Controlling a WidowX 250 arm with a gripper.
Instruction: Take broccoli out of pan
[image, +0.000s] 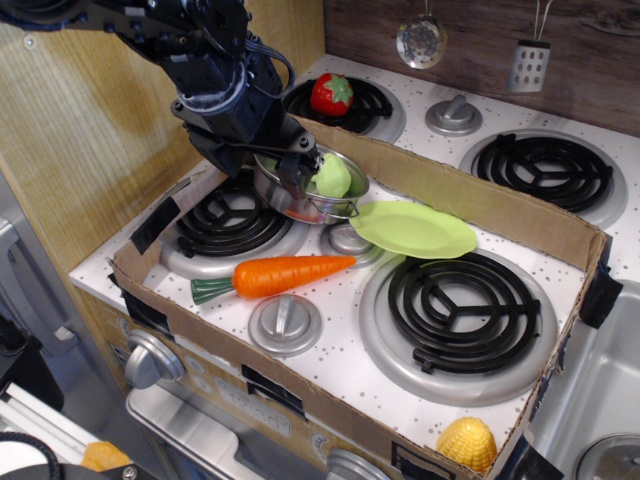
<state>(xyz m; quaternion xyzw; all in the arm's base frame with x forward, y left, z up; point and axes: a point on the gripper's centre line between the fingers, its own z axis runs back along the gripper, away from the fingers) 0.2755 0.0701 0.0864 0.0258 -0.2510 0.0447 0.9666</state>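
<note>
- While the gripper (300, 165) is over the pan's left rim, its fingers are at least partly apart, but whether they pinch anything cannot be told.
- The broccoli (332, 177) lies inside the pan, at the gripper's three o'clock, touching it.
- A plate (413, 229) sits at the pan's four o'clock.

Shiny steel pan (318, 205), glossy plastic broccoli (333, 178), matt cardboard wall (470, 200).

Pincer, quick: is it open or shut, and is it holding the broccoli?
Pincer: over the pan's left rim, right against the broccoli. It is not fully shut, but whether it is open or gripping the broccoli cannot be told from this view.
</note>
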